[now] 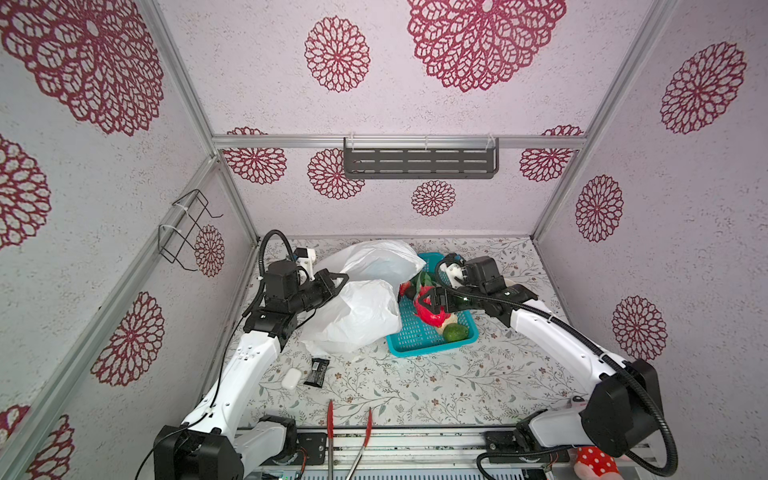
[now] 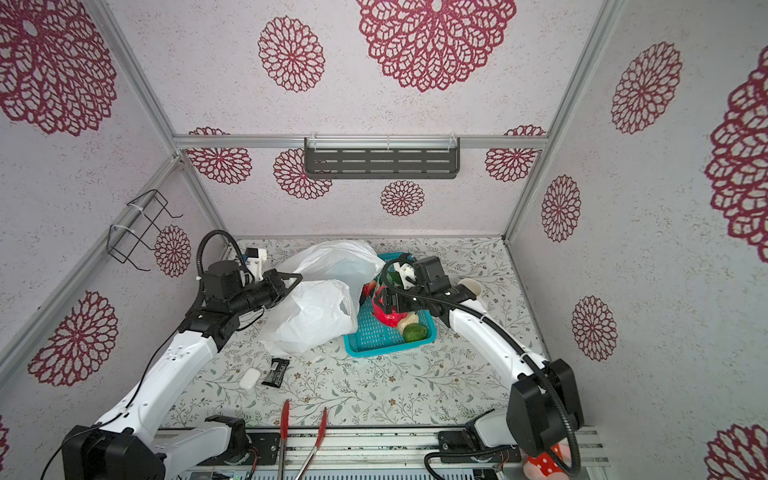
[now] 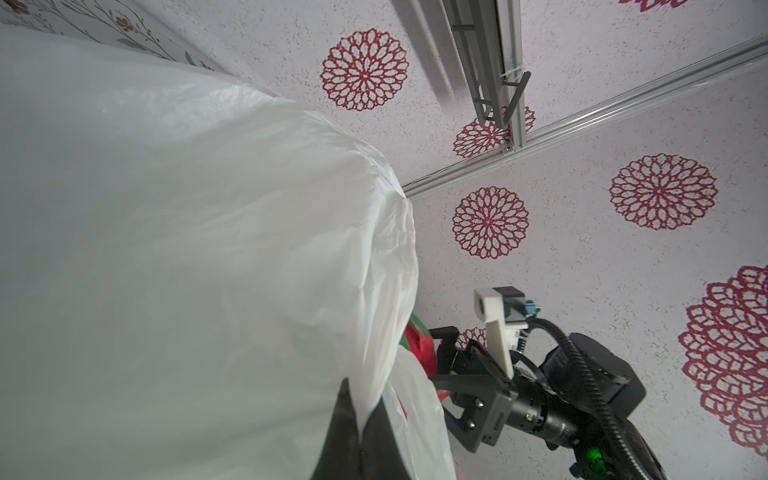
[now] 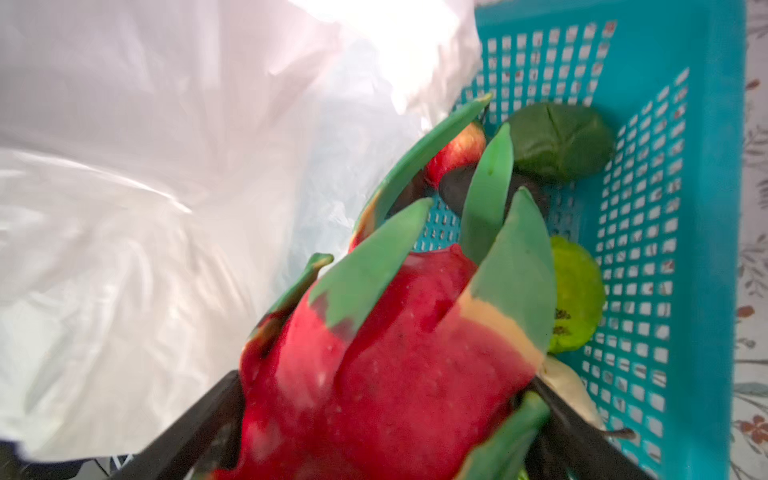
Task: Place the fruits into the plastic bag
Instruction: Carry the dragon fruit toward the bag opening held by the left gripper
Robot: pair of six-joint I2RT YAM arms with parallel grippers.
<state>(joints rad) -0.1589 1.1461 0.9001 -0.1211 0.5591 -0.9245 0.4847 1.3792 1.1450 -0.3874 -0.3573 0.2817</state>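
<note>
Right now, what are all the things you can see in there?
plastic bag: one, white, left of basket.
basket: one, teal, mid-table.
spiky fruit: one, red-pink with green tips, at the basket.
red fruit, dark brown fruit, dark green fruit, lime fruit, cream fruit: one each, in basket.
tongs: one pair, red, front edge.
case: one, white, front left.
packet: one, black, beside case.
plush toy: one, red-dotted, front right.
shelf: one, grey, back wall.
left jaws: shut on the plastic bag.
right jaws: closed around the spiky fruit.
</note>
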